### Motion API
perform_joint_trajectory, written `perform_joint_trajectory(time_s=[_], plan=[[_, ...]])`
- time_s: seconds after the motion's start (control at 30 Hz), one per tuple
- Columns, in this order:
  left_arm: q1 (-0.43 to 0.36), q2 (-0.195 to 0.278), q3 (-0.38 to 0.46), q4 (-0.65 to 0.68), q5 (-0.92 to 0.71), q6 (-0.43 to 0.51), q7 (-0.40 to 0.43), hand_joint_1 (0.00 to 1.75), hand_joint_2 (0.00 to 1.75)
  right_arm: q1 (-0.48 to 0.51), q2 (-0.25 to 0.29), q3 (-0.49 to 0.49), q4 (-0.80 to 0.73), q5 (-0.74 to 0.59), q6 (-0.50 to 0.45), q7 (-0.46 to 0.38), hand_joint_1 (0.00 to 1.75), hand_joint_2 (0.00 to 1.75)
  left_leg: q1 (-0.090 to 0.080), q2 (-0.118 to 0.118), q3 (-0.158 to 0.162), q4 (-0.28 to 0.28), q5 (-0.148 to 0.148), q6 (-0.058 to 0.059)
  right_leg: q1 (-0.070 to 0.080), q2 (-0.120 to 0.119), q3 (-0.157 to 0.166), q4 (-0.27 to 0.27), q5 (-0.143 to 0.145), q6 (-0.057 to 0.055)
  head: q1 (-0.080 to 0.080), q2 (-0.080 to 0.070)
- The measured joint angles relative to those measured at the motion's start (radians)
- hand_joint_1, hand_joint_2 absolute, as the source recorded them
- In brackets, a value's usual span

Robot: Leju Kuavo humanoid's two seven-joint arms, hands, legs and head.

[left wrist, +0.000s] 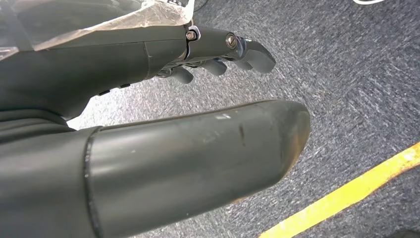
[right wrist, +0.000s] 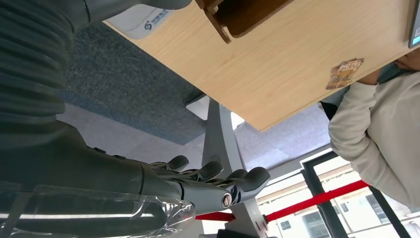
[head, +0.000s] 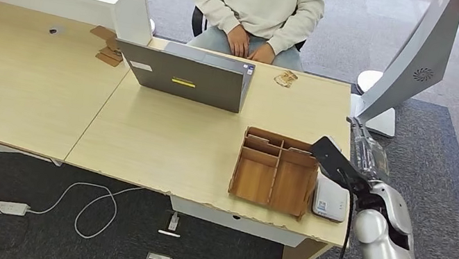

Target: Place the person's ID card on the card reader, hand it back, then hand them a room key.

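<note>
Desk (head: 161,139) – head view: card reader (head: 330,199) | wrist views: left robot hand (left wrist: 218,49), right robot hand (right wrist: 208,181) spread, empty

Pale wood-grain worktop (head: 161,139), brown divided tray (head: 276,172), grey laptop (head: 186,78), white card reader (head: 330,201), speckled grey carpet (left wrist: 356,74) with a yellow stripe (left wrist: 346,196).

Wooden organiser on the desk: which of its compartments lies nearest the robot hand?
The long compartment on the wooden organiser's right side, next to the white card reader. The right robot hand hovers just beyond that edge; the other compartments lie further toward the laptop.
</note>
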Motion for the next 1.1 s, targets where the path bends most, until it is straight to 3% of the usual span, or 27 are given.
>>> perform_joint_trajectory(time_s=[0.7,1.1], plan=[[-0.001,0.001,-0.006,0.000,-0.006,-0.005,0.000,0.00,0.00,0.020,0.021,0.020,0.063,0.033,-0.042,-0.017,0.00,1.75,0.000,0.000,0.000,0.000,0.000,0.000,0.000,0.000,0.000,0.000,0.000,0.000,0.000,0.000],[-0.002,0.001,-0.009,0.000,-0.003,-0.006,-0.004,0.00,0.00,-0.009,0.078,0.067,0.162,0.063,-0.100,-0.083,0.00,1.75,0.000,0.000,0.000,0.000,0.000,0.000,0.001,0.000,0.000,0.000,0.000,0.000,0.000,0.000]])
